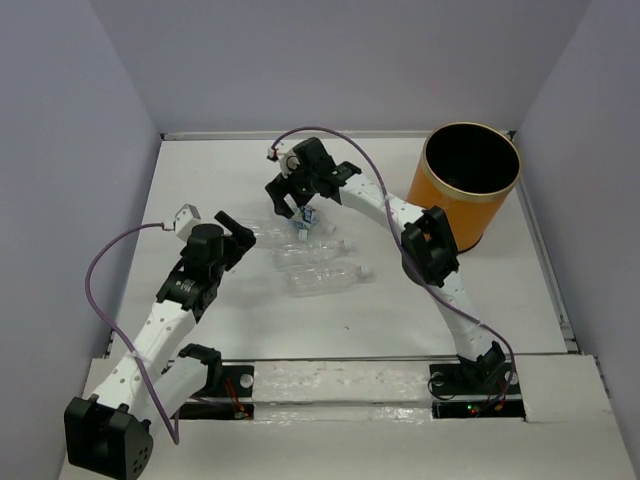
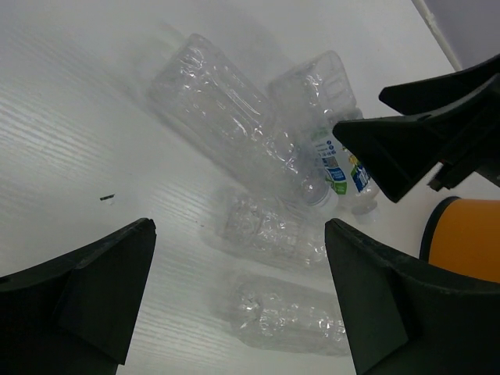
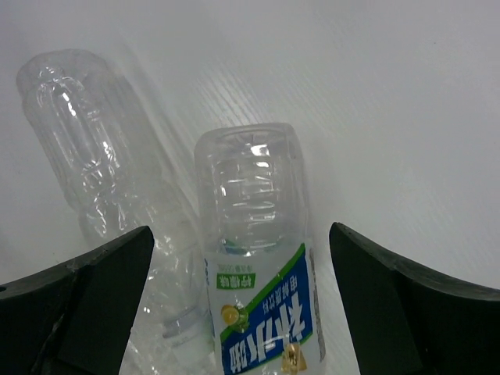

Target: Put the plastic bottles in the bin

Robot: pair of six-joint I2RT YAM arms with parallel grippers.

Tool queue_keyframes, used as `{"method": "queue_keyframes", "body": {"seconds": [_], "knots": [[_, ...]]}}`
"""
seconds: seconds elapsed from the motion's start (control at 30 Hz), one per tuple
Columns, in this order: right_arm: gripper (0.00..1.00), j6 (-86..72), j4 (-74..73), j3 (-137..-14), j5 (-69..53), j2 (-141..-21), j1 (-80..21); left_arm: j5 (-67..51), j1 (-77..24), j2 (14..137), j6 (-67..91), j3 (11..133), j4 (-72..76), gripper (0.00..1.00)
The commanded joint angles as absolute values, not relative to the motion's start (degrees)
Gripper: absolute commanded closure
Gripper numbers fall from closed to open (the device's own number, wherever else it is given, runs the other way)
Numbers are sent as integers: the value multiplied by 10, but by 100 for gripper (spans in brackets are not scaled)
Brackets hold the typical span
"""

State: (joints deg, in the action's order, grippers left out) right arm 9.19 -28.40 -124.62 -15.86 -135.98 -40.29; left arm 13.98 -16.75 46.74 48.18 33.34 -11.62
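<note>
Black left gripper (image 1: 240, 235) hangs wide open and empty just beside the plastic bottles (image 1: 318, 262), clear crinkly things heaped on the desk (image 1: 420, 320), none visibly binned yet. Right gripper (image 1: 292, 205) (also spread wide, holding nothing) straddles the labelled bottle (image 3: 258, 312), so it looks like the pick-up step: drop lower, pinch gently since it'll crush, then carry it right to the orange bin (image 1: 450, 210).

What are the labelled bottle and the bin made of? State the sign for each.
Labelled bottle: likely thin clear plastic, glossy; the table shows through its ribbed wall. Bin: smooth orange wall, black inside; plastic, metal or card, I cannot tell.
</note>
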Motion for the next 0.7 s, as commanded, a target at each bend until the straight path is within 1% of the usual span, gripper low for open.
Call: {"method": "queue_keyframes", "body": {"seconds": [0.0,0.17,0.23,0.37,0.43,0.47,0.53,0.57,0.6,0.67], "knots": [[0,99,-290,-1312,-156,-1403,-410,130,-162,472,511,326,-73,1],[1,111,-291,-1351,-149,-1443,-410,117,-158,493,523,326,-46,1],[3,114,-289,-1363,-138,-1455,-410,118,-157,509,524,324,-34,1],[11,127,-264,-1354,-114,-1454,-410,119,-151,546,526,329,-18,1],[20,134,-236,-1338,-95,-1445,-410,120,-148,566,528,330,-8,1],[28,137,-222,-1334,-92,-1442,-410,121,-147,576,528,330,-4,1],[36,141,-210,-1329,-84,-1436,-410,120,-144,587,530,328,15,1],[44,146,-203,-1325,-83,-1427,-410,113,-144,592,529,328,26,1],[49,149,-200,-1322,-82,-1420,-410,113,-143,605,532,329,28,1],[55,161,-185,-1309,-79,-1397,-410,113,-143,617,532,329,38,1]]}}
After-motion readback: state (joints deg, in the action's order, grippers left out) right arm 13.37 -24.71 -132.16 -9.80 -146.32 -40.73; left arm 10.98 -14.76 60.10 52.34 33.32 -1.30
